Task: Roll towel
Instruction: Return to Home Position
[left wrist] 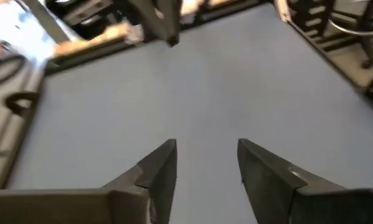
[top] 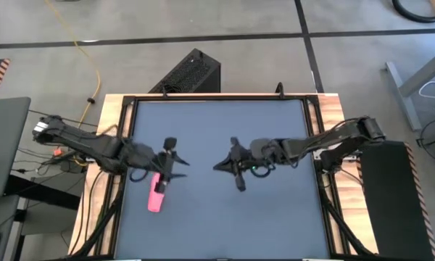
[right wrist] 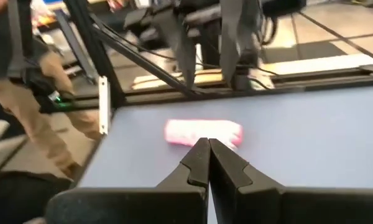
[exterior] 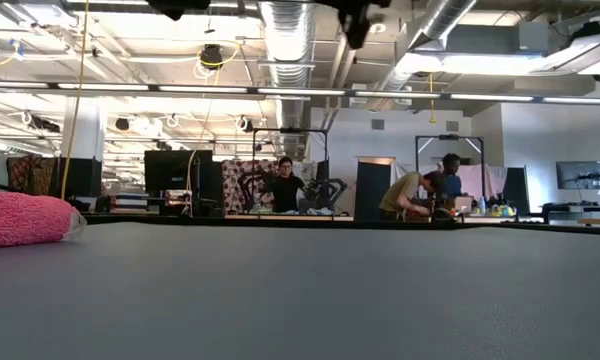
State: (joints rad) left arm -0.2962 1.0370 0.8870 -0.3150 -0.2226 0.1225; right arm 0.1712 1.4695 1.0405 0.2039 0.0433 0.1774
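We log towel (top: pixel 156 194) rolled, loose on tabletop (top: pixel 275 217). Left pincer (left wrist: pixel 206 146) partly open, right pincer (right wrist: pixel 207 145) closed, both empty: rolling seemingly finished.

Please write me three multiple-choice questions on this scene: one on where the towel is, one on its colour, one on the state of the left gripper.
1. Where does the rolled towel lie?
A) on the left part of the table, beside the left gripper
B) at the table's right edge
C) on the floor

2. What colour is the towel?
A) green
B) pink
C) white

3. How is the left gripper?
A) open and empty
B) shut on the towel
C) shut on a cup

Answers: 1 A, the high view shows it there. 2 B, it is bright pink. 3 A, its wrist view shows a gap with only table in it.
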